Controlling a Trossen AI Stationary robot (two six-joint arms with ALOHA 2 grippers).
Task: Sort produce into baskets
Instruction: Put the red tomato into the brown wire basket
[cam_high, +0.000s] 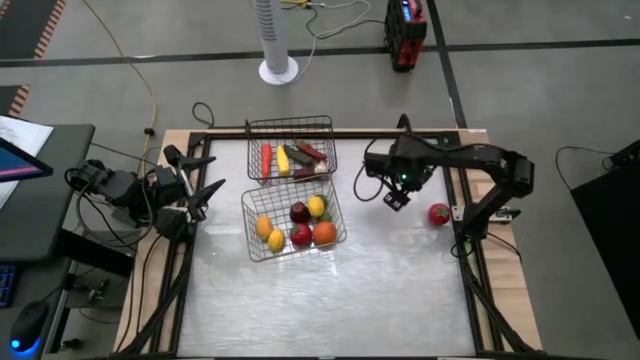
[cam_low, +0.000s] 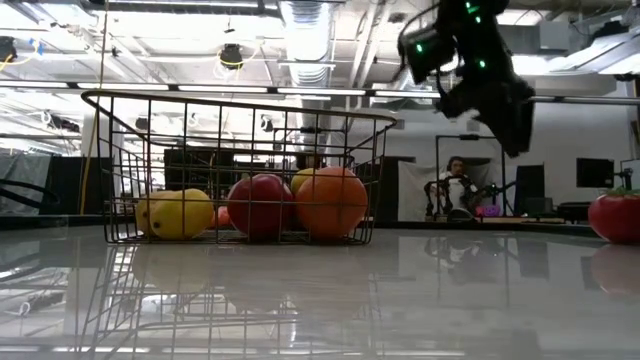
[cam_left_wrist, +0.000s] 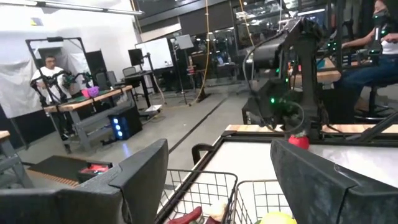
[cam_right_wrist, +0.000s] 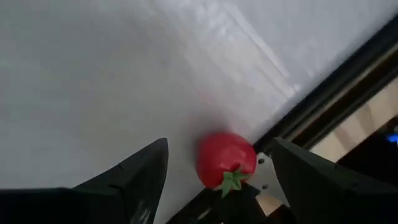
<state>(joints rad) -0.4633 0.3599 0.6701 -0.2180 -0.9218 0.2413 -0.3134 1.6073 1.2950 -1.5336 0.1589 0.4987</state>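
Observation:
A red tomato-like fruit with a green calyx rests on the table near its right rail; it also shows in the right wrist view and the low view. My right gripper is open and empty, raised above the table, between the baskets and this fruit. The near wire basket holds an orange, red apples and yellow lemons. The far wire basket holds a carrot, corn and a dark chili. My left gripper is open and empty at the table's left edge.
The table's dark frame rail runs just right of the red fruit. Bare white tabletop lies in front of the baskets. A white fan base and a red-and-black box stand on the floor beyond. People sit in the room behind.

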